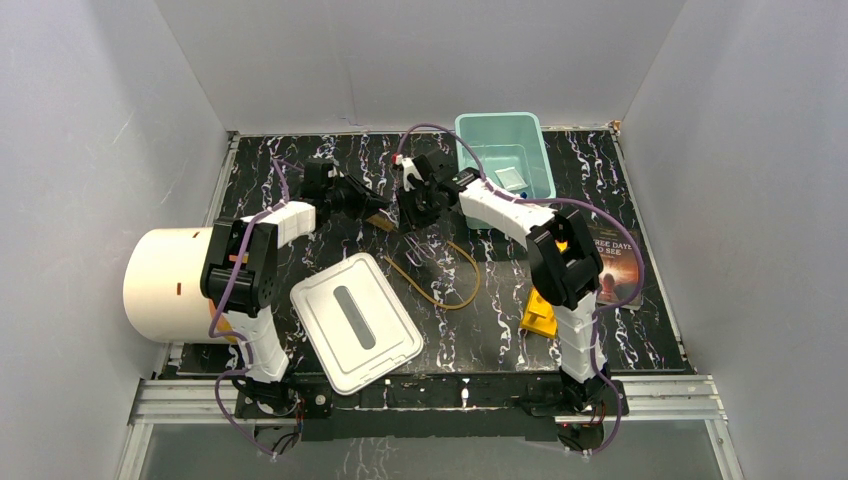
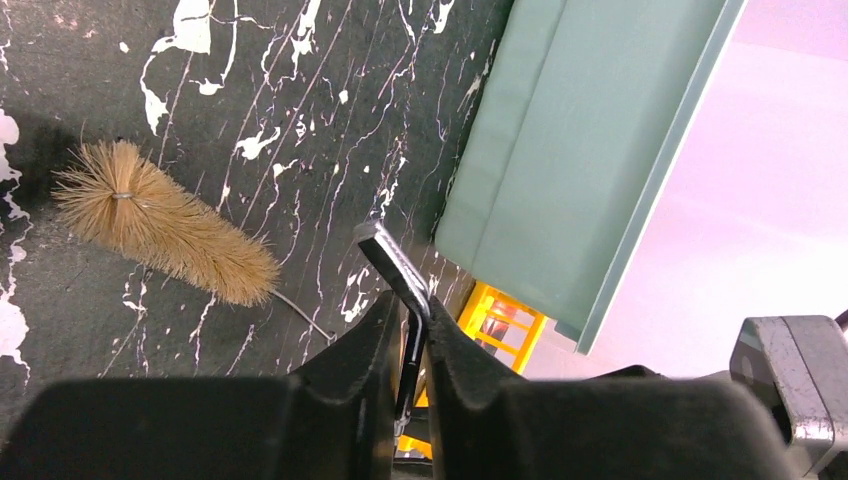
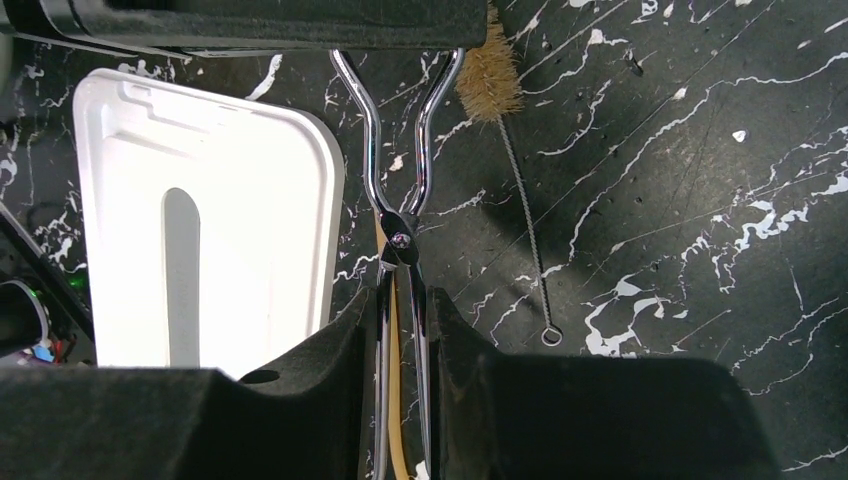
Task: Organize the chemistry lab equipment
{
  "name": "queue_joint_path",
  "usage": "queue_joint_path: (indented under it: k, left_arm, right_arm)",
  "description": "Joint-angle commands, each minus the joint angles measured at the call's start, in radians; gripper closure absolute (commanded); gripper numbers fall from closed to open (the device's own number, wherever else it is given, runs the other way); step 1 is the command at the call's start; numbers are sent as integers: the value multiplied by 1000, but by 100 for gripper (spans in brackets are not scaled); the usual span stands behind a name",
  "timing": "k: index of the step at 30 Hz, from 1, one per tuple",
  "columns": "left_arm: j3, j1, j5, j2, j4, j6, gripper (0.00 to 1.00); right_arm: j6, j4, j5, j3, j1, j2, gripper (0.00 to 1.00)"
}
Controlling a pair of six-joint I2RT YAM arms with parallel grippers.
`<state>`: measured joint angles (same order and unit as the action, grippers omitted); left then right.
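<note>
Right wrist view: metal crucible tongs (image 3: 400,238) are lying lengthwise over the black marbled table (image 3: 680,200). The right gripper (image 3: 400,300) is pinching their handles just below the pivot, fingers pressed in on both sides. Amber tubing (image 3: 396,420) is showing between the handles. The tongs' curved ends are running under the black body of the other arm at the top edge.

Left wrist view: the left gripper (image 2: 410,315) is sitting nearly closed, fingers squeezing a thin metal strip that looks like the tongs' far end.

A tan bristle brush (image 2: 165,225) with a twisted wire stem is lying on the table just beside the tongs. A white bin lid (image 3: 260,200) is lying flat on their other side.

A teal bin (image 2: 560,150) is standing near the left gripper, with a white packet (image 1: 510,180) lying inside it. A small yellow object (image 2: 497,318) is sitting on the table.

A dark book (image 1: 612,262) is lying by the right arm, its cover reading "…REE DAYS TO SEE". A cream cylinder (image 1: 165,285) is lying at the left edge.
</note>
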<state>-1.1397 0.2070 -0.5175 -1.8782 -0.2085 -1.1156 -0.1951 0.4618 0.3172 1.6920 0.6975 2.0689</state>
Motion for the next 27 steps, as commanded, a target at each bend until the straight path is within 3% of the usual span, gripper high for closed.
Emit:
queue_joint_path:
  k: [1, 5, 10, 15, 27]
  left_arm:
    - [-15, 6, -58, 12, -16, 36, 100]
    - [-20, 6, -105, 43, -55, 84, 100]
    - [-20, 5, -192, 109, -83, 176, 100]
    - [-18, 3, -293, 176, -134, 217, 100]
    - [-41, 3, -375, 228, -258, 158, 100]
  right_arm:
    - [-6, -65, 45, 9, 0, -69, 96]
    - [0, -82, 48, -17, -3, -97, 90]
    - [-49, -97, 138, -20, -42, -131, 53]
    - [-73, -143, 225, -47, -72, -184, 40]
    - [-79, -181, 330, -119, -81, -259, 35]
